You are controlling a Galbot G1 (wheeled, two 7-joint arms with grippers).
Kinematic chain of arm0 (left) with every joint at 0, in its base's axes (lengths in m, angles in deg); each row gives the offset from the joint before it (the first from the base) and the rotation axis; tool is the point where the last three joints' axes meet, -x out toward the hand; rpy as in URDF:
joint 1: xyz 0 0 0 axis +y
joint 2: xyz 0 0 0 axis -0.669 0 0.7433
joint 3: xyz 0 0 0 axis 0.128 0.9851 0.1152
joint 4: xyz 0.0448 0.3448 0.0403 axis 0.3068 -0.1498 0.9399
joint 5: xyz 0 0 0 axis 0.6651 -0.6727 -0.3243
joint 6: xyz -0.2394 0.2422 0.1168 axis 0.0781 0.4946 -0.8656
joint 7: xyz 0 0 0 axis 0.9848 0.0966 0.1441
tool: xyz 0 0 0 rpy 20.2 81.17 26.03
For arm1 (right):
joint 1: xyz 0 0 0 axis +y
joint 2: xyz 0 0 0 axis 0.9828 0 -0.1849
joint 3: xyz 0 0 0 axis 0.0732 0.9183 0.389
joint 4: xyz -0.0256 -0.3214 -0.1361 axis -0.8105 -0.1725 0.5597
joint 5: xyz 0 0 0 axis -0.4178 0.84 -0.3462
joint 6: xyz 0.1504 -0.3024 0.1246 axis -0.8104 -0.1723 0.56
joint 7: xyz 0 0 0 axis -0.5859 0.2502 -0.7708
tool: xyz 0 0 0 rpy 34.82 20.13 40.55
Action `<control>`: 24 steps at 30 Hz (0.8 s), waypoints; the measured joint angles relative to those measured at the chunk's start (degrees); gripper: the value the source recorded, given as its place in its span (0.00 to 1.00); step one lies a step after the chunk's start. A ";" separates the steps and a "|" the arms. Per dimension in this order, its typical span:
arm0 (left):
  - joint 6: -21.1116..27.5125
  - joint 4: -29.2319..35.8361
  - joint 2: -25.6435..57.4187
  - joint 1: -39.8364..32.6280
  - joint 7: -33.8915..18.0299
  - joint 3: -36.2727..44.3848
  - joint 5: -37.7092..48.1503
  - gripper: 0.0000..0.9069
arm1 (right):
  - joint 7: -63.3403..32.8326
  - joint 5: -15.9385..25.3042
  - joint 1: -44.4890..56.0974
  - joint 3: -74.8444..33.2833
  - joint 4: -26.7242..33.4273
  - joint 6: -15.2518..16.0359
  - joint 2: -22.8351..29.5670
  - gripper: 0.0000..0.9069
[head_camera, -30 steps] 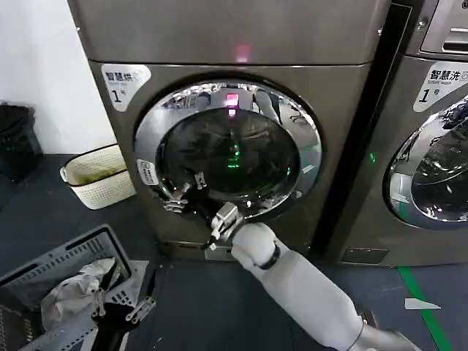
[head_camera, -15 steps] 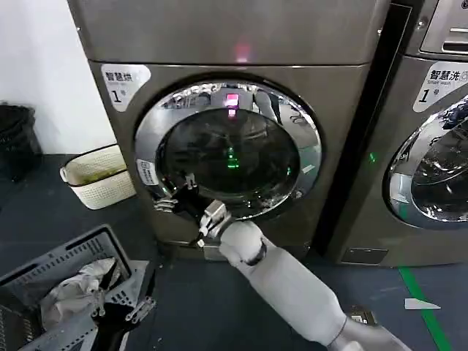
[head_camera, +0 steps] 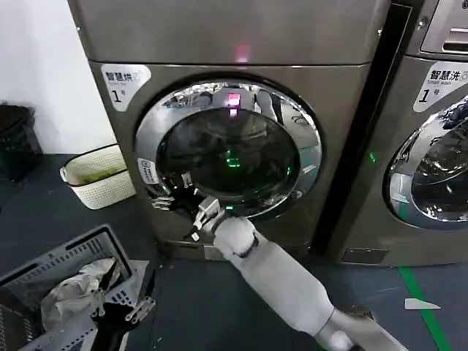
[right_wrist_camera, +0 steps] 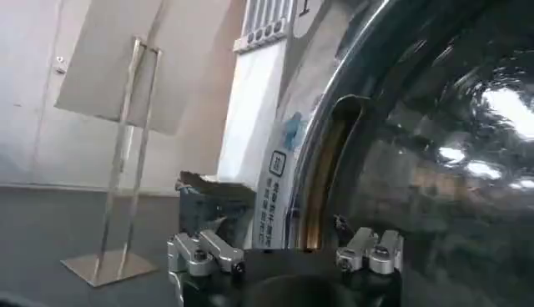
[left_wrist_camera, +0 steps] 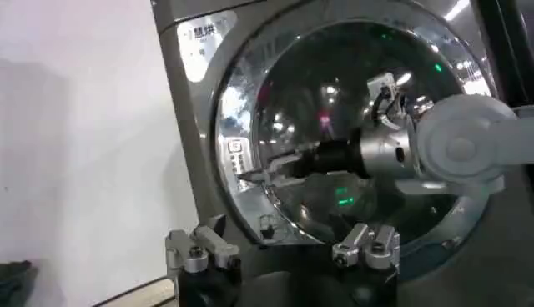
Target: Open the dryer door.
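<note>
The big round dryer door (head_camera: 228, 150), with its wide shiny chrome rim and dark glass middle, sits flat against the front of the bronze-grey machine. It looks shut, so the job has not got far.

The right gripper (head_camera: 170, 194) on the long white arm is at the lower left edge of the door, by the rim. In the left wrist view its thin fingers (left_wrist_camera: 265, 171) point at the rim near a small white sticker, and they are wide apart with nothing in them. In the right wrist view a dark slot (right_wrist_camera: 327, 167) in the rim sits right ahead; I think that is the place to pull.

This looks like the reaching step. Next, the fingers should hook into the slot and pull the door out, swinging it on its hinge.

The left gripper (left_wrist_camera: 282, 250) waits low, away from the door, with its fingers apart.
</note>
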 joint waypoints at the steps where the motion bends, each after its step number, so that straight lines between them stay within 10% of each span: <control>1: 0.00 -0.01 -0.02 -0.01 0.00 0.01 0.00 1.00 | 0.05 0.01 -0.15 0.16 0.38 -0.04 0.23 1.00; 24: 0.06 -0.27 -0.14 -0.32 0.09 0.01 0.03 1.00 | 4.24 0.00 -2.91 0.08 6.21 -1.09 4.10 1.00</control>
